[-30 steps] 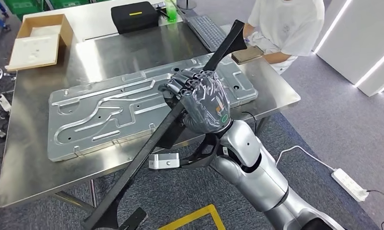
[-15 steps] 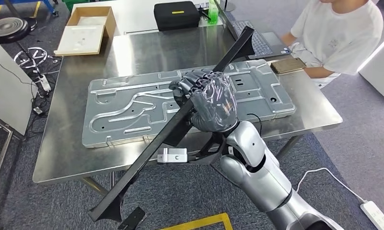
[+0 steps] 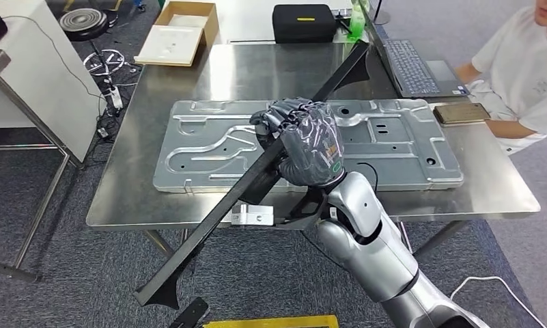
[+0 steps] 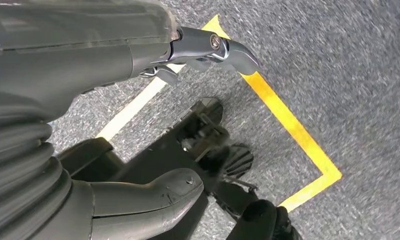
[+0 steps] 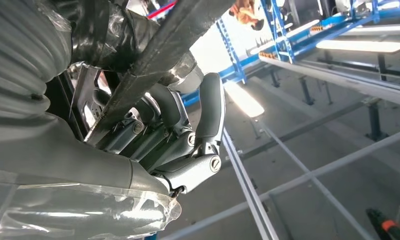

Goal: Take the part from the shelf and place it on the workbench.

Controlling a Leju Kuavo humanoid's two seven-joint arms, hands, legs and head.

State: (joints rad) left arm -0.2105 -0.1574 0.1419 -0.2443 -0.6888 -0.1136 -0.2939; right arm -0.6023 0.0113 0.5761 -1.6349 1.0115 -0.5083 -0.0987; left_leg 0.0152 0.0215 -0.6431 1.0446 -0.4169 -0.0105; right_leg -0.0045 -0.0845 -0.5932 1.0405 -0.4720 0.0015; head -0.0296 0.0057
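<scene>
Gripping a long black flat bar [image 3: 257, 181] (flared ends), right hand [image 3: 304, 143] above the workbench [image 3: 188, 208].

**Right hand gripping, left hand hanging free**

The right arm [image 3: 366, 246] is reaching up from the near right, elbow bent, wrist turned inward. The right hand [image 3: 304, 140] is gripping the bar [image 3: 257, 181], fingers [image 5: 207, 107] wrapping around it. The left hand [image 4: 88, 100] is hanging low, thumb and fingers apart, holding nothing.
</scene>
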